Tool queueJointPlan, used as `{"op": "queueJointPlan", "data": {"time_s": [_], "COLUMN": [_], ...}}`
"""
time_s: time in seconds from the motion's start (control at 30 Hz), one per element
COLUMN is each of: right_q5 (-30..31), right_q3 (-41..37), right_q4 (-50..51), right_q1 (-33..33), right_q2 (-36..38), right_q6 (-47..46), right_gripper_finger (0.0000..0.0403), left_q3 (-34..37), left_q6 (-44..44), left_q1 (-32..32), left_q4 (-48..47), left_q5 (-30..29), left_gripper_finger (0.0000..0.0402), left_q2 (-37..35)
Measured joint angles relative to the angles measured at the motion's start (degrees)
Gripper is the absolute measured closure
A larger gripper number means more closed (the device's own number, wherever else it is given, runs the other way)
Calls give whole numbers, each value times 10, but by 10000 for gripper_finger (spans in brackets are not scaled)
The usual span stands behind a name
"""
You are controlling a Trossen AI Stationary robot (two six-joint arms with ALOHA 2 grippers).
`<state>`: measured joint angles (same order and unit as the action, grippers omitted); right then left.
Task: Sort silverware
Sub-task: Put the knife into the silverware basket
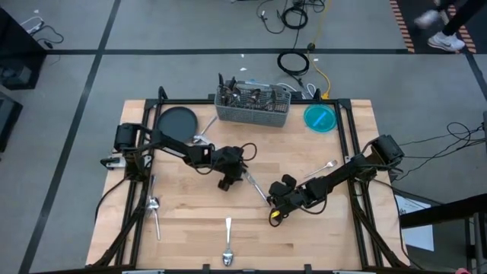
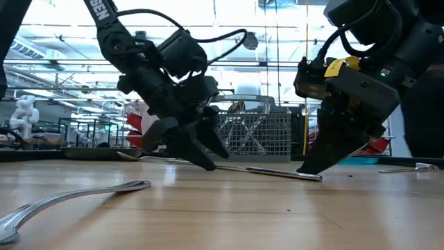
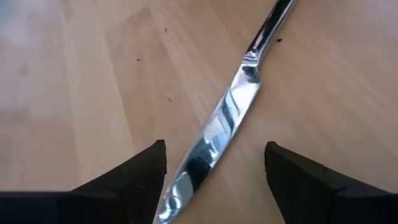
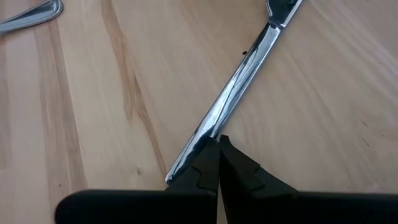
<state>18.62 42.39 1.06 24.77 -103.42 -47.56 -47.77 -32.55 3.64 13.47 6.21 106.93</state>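
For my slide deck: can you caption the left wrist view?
Left gripper open, its fingers either side of a knife lying flat on the wooden table.

your left gripper [image 2: 198,149] stands with fingers spread over one end of the knife [image 2: 277,173] lying flat on the table [image 2: 229,215]. your right gripper [image 2: 312,167] rests shut at its other end. a spoon [image 2: 76,198] lies nearer.
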Motion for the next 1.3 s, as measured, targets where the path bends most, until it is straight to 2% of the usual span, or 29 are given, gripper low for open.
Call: {"op": "queueJointPlan", "data": {"time_s": [0.2,0.37,0.5,0.67,0.7,0.8,1.0,1.17,1.3], "right_q5": [0,0,0,0,0,0,-7,-27,-23], "right_q3": [0,0,-1,-2,-2,-3,-6,-3,-4], "right_q4": [0,-1,-3,-13,-14,-15,-13,27,27], "right_q1": [0,0,1,1,1,1,1,1,6], "right_q2": [0,0,0,0,0,0,16,19,24], "right_q6": [-3,2,11,24,23,19,21,-21,-26], "right_gripper_finger": [403,403,403,403,403,403,403,403,403], "left_q3": [-3,-5,-5,-5,-5,-5,-9,-4,-5], "left_q6": [-66,-68,-77,-54,-52,-36,36,94,104], "left_q1": [-1,1,1,2,2,4,2,-2,-5], "left_q4": [24,111,121,119,121,122,125,69,50], "left_q5": [-9,-10,4,13,12,6,-49,-88,-87], "left_gripper_finger": [125,155,224,368,384,395,398,399,398], "left_q2": [43,95,104,106,107,107,102,34,-46]}}
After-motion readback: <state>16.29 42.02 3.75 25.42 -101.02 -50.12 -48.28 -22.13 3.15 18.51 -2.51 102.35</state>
